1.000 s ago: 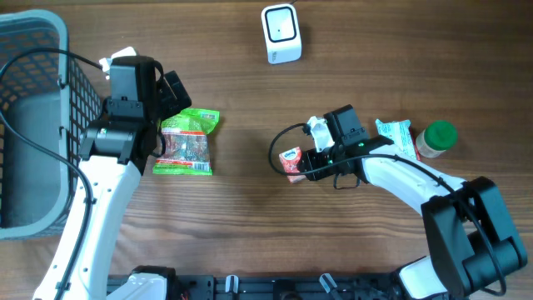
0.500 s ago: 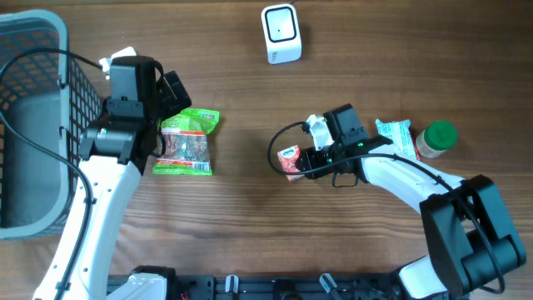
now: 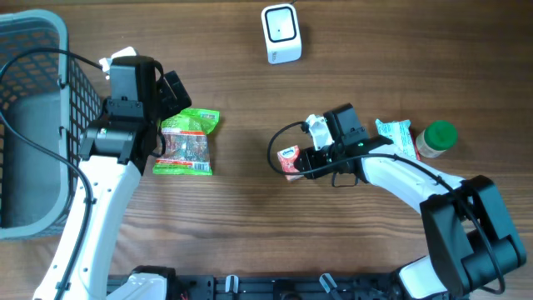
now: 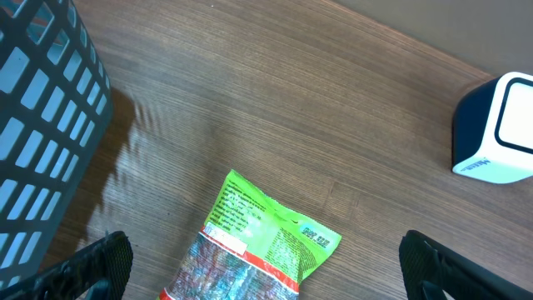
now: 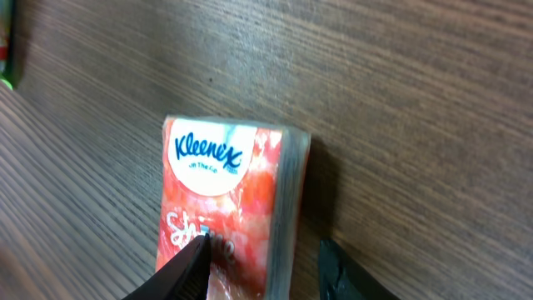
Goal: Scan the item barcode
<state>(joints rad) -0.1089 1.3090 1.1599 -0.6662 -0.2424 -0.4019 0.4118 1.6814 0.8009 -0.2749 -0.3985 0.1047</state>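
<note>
My R gripper (image 5: 265,252) straddles the red-and-white Kleenex tissue pack (image 5: 225,192), mid-frame in the overhead view on the wooden table (image 3: 233,225); can't tell if clamped. L gripper (image 4: 262,254) spread wide, empty, above green snack bag (image 4: 266,229). White scanner box (image 3: 281,33) top ctr.

Overhead: straight down, far, whole table (image 3: 250,217) | left wrist: high, slanting forward past green packet (image 4: 258,242) toward scanner (image 4: 500,129) | right wrist: tight on tissue pack (image 5: 225,200) | overhead shares all three.
</note>
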